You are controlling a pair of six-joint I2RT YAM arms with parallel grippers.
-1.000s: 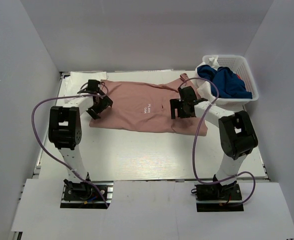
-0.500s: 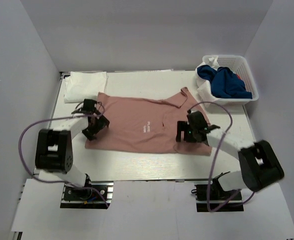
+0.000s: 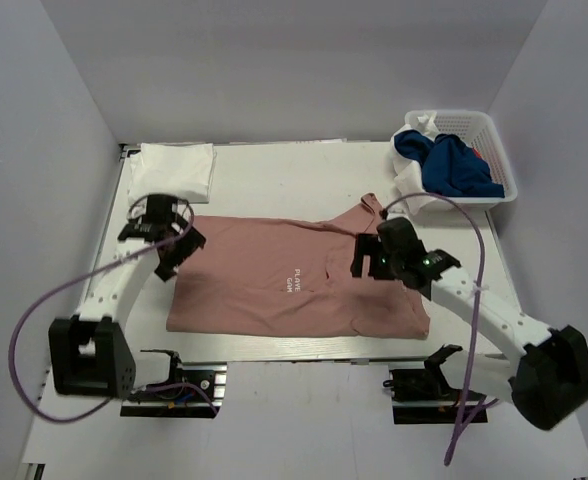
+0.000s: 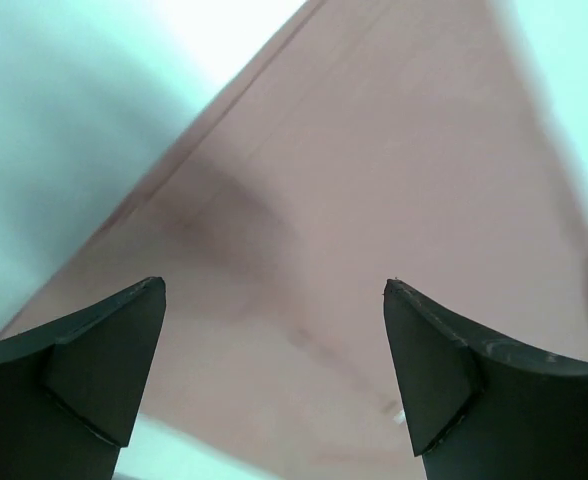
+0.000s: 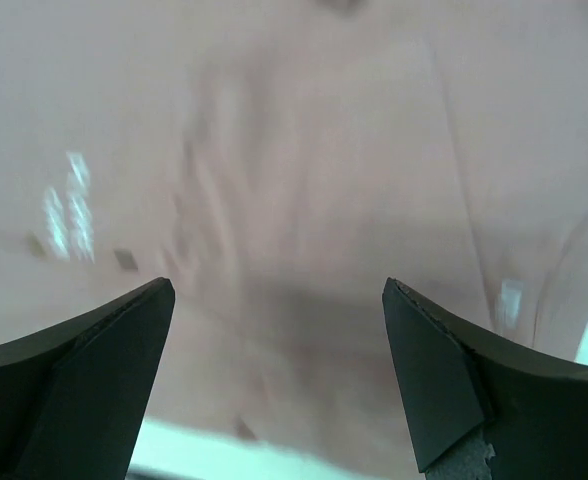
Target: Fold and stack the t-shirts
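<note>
At the far left of the table (image 3: 304, 170), a folded white t-shirt (image 3: 174, 170) is seen lying on its own, apparently the start of the stack. Just in front of it, the left gripper (image 3: 171, 250) is held over the left edge of the pink t-shirt (image 3: 264, 285); in the left wrist view its fingers (image 4: 84, 360) are spread wide, with nothing between them and only pink cloth below. The pink t-shirt is laid out flat across the middle of the table, toward the near edge. Over its right part the right gripper (image 3: 366, 263) is poised, likewise wide open and empty in its own wrist view. At the far right, a navy t-shirt (image 3: 456, 165) and some white cloth (image 3: 410, 180) are left bunched in the basket (image 3: 499, 150).

The spreading step is judged to be finished and the next fold due. For that, both grippers must be lowered onto one edge of the pink cloth, closed on it together, and the edge carried evenly across.
</note>
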